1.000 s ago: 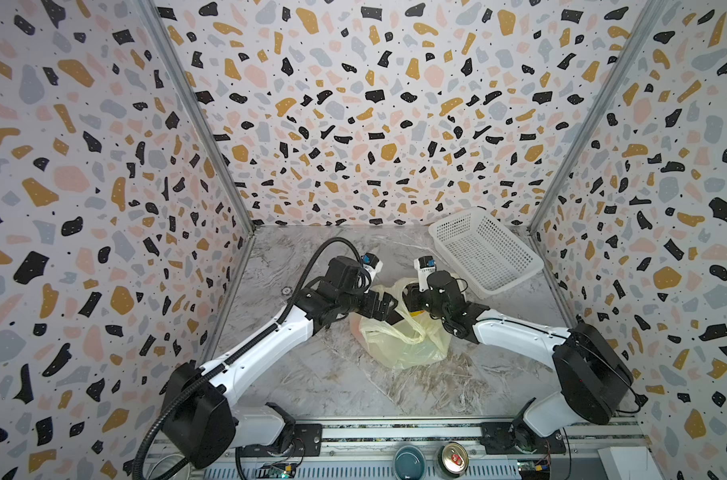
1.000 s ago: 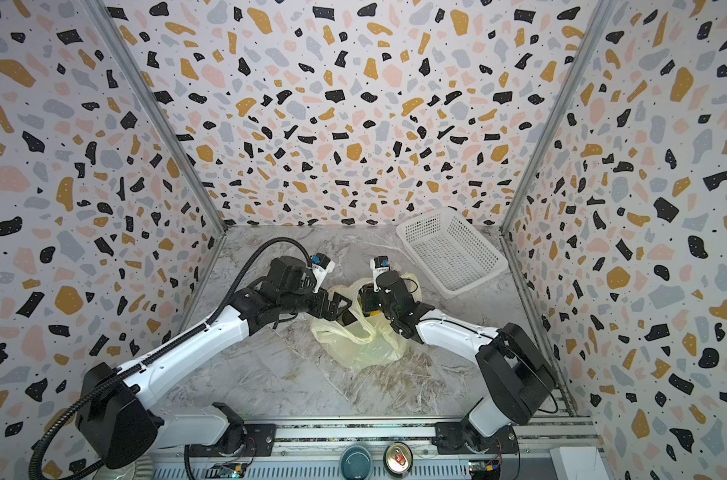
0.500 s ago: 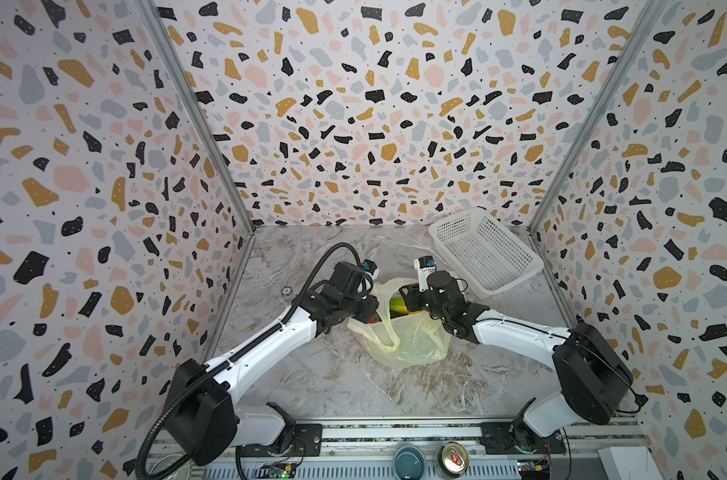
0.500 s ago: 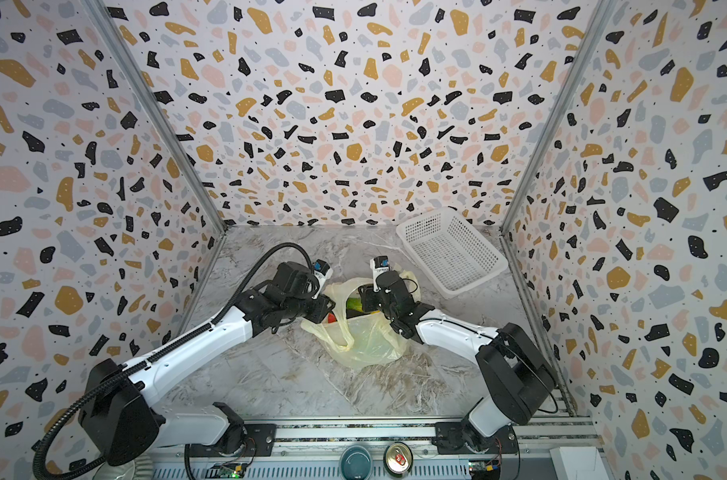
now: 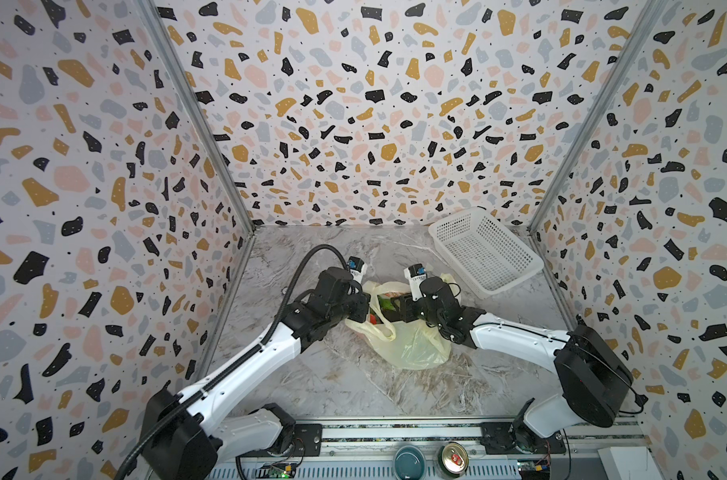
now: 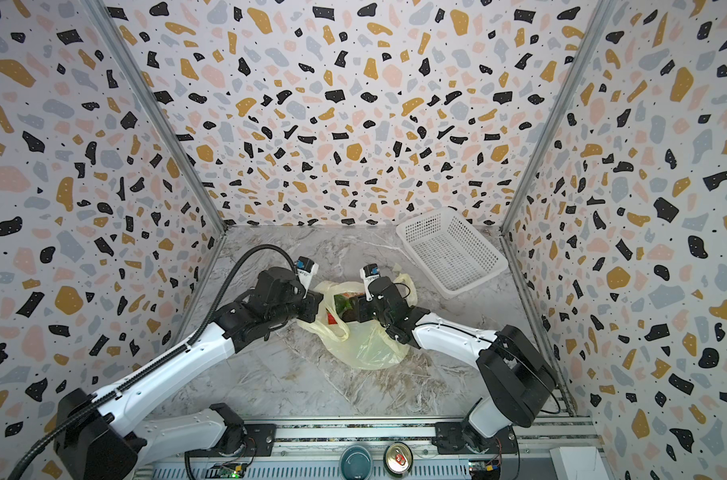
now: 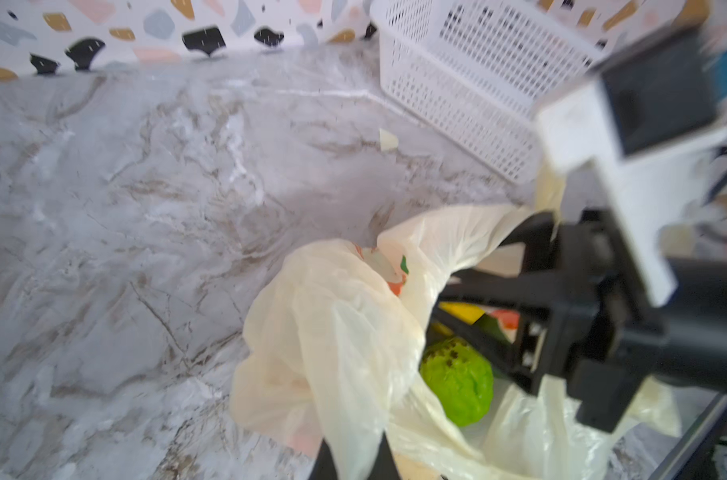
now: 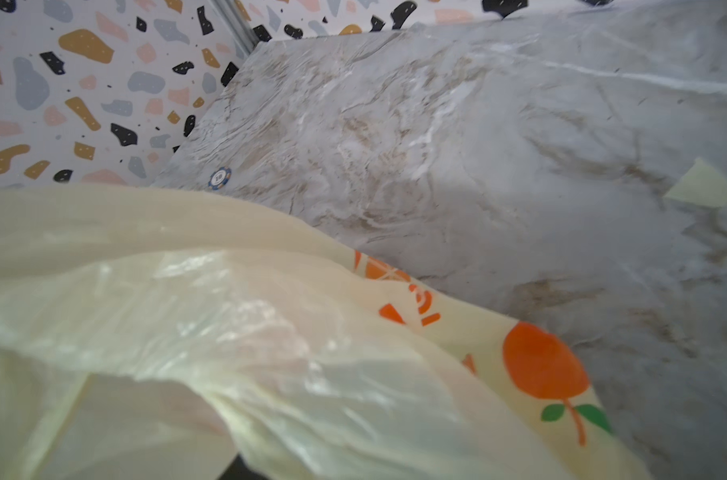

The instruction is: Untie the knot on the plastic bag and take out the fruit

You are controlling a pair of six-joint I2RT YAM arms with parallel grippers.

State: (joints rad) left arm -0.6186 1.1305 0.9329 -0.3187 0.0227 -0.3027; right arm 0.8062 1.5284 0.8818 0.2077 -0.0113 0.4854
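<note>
In a top view the bag (image 5: 411,349) lies mid-worktop (image 5: 332,386), its mouth gaping between the arms. The fruit (image 5: 384,305) sits just ahead of the right jaws, the nearer pair.

Left wrist view: the left jaws are clamped on the bag's rim. The right jaws stand apart over blurred pieces, beside a green fruit (image 7: 457,380).

Right wrist view: plastic shows, and the jaws are hidden.
</note>
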